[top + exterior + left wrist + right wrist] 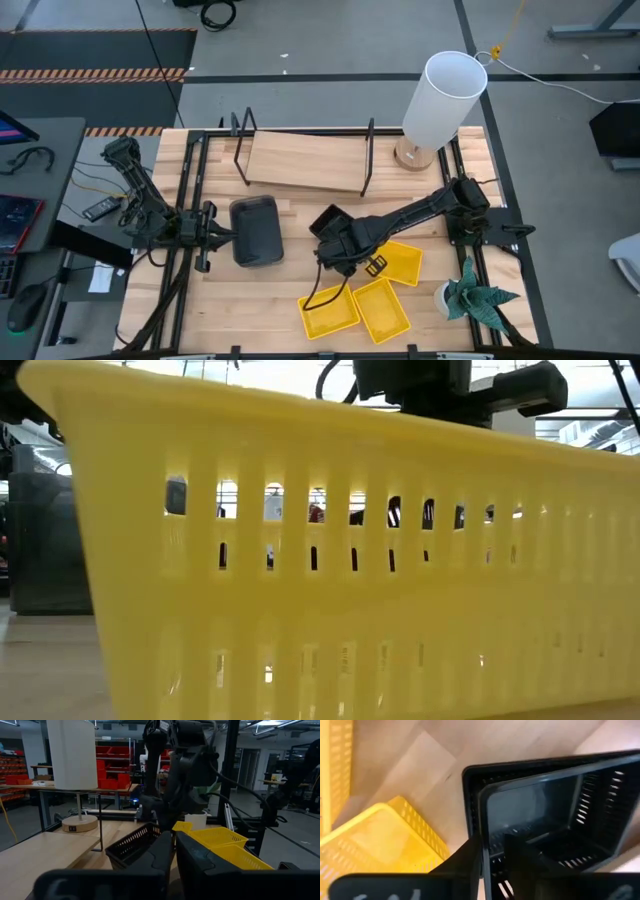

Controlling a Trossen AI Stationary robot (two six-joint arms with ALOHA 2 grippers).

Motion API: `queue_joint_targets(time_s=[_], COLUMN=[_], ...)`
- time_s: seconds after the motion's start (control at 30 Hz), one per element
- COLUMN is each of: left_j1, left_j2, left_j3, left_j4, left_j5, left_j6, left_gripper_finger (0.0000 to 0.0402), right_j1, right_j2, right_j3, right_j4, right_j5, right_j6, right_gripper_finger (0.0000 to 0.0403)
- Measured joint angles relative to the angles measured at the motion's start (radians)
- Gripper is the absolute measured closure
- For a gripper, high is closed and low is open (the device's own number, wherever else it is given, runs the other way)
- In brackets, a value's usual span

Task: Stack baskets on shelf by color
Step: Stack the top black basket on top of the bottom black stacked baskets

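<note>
On the slatted wooden tabletop (290, 275), the light-wood shelf (305, 160) stands bare at the back beside a white lamp (440, 100). The right gripper (335, 240) is clamped on the rim of a black slatted basket (555, 815), tilted mid-table. Three empty yellow baskets (380, 305) lie near the front. An empty smoky grey basket (256, 230) sits by the left gripper (212, 236), whose fingers are together.

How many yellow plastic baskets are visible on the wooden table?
3, all at the table's front right: one yellow slatted plastic basket at front, another beside it, and a third behind them, partly under the right arm. Nested ones could be hidden.
</note>
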Motion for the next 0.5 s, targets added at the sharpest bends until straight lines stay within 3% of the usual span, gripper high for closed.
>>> queue_joint_targets(time_s=[0.5], left_j1=[0.000], left_j2=[0.000], left_j3=[0.000], left_j4=[0.000], left_j5=[0.000], left_j6=[0.000], left_gripper_finger=[0.0372], right_j1=[0.005], right_j2=[-0.006], right_j3=[0.012], right_j4=[0.024], right_j5=[-0.039], right_j6=[0.179], right_gripper_finger=[0.0264])
